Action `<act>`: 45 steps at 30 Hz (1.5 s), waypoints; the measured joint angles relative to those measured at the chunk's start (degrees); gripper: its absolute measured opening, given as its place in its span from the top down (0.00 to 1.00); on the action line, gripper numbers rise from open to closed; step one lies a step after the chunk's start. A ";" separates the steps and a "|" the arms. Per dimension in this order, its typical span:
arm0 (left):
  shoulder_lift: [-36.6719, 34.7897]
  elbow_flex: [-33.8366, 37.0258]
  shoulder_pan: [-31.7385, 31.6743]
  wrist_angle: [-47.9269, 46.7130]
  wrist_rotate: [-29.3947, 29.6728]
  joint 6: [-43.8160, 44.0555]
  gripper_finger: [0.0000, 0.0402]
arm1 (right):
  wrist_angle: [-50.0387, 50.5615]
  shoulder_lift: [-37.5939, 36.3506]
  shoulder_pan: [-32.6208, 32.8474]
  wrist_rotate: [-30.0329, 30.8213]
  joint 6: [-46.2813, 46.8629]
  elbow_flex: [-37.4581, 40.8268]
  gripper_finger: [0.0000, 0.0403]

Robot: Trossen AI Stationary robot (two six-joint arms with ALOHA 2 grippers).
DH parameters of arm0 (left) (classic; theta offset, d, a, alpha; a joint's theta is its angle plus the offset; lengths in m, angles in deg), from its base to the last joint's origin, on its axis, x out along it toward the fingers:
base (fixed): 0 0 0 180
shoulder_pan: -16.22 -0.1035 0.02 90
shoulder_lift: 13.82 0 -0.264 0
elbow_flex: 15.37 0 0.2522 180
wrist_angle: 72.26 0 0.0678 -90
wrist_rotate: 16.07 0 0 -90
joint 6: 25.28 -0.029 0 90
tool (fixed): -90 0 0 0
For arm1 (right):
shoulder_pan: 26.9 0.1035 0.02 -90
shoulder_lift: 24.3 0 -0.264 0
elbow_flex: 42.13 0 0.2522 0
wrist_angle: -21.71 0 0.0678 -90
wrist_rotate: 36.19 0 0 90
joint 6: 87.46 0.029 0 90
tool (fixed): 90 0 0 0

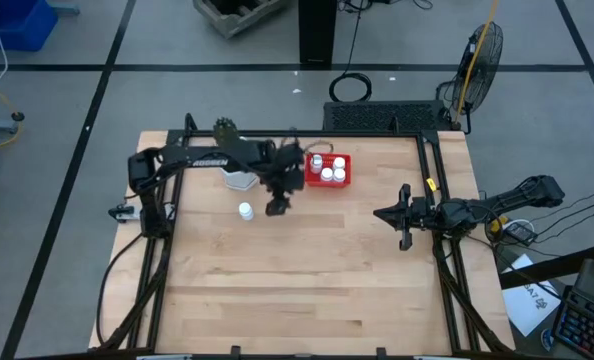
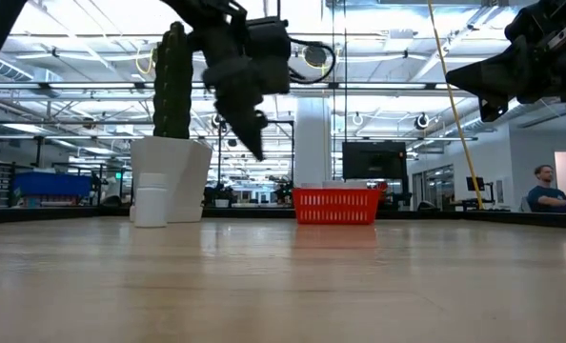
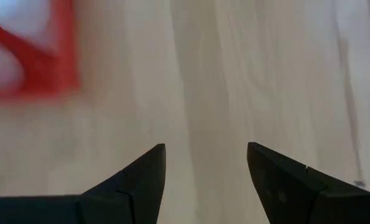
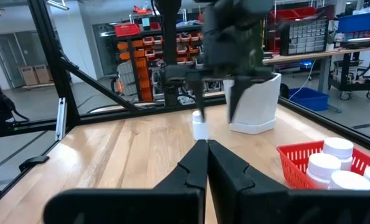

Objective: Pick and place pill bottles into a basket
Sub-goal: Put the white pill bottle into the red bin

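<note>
The red basket [image 1: 328,169] stands on the table at the far middle and holds several white pill bottles [image 1: 327,174]. It also shows in the low view [image 2: 336,205] and the right wrist view [image 4: 297,158]. One white pill bottle [image 1: 245,211] stands upright on the table, left of the basket and near the white pot; it also shows in the right wrist view [image 4: 200,127]. My left gripper [image 1: 277,205] is open and empty [image 3: 205,165]. It hangs above the table between the lone bottle and the basket [image 3: 32,68]. My right gripper [image 1: 405,216] is shut and empty [image 4: 207,155] at the table's right.
A white hexagonal pot [image 1: 239,178] with a green cactus [image 2: 173,81] stands at the far left of the basket, just behind the lone bottle. Bare wooden tabletop [image 1: 307,280] stretches toward the near edge. A black frame [image 1: 377,118] borders the table.
</note>
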 joint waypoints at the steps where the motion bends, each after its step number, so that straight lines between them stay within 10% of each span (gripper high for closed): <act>1: 0.04 0.01 0.85 -2.29 1.49 0.72 0.43 | 0.00 0.00 0.00 0.00 0.00 -0.02 0.99; 7: 0.04 0.02 4.57 -11.53 10.27 6.26 0.43 | 0.00 0.00 0.00 0.00 -0.01 -0.01 0.99; 17: -0.20 3.25 12.83 -9.27 4.84 14.85 0.43 | 0.00 -0.02 -0.01 0.00 -0.02 -0.01 0.99; 35: -28.60 30.04 18.07 2.00 22.96 47.17 0.43 | 0.00 -0.02 0.00 0.00 0.00 -0.02 0.99; 45: -30.01 31.30 14.44 0.71 26.28 52.18 0.43 | 0.01 0.00 -0.02 0.00 -0.01 -0.01 0.99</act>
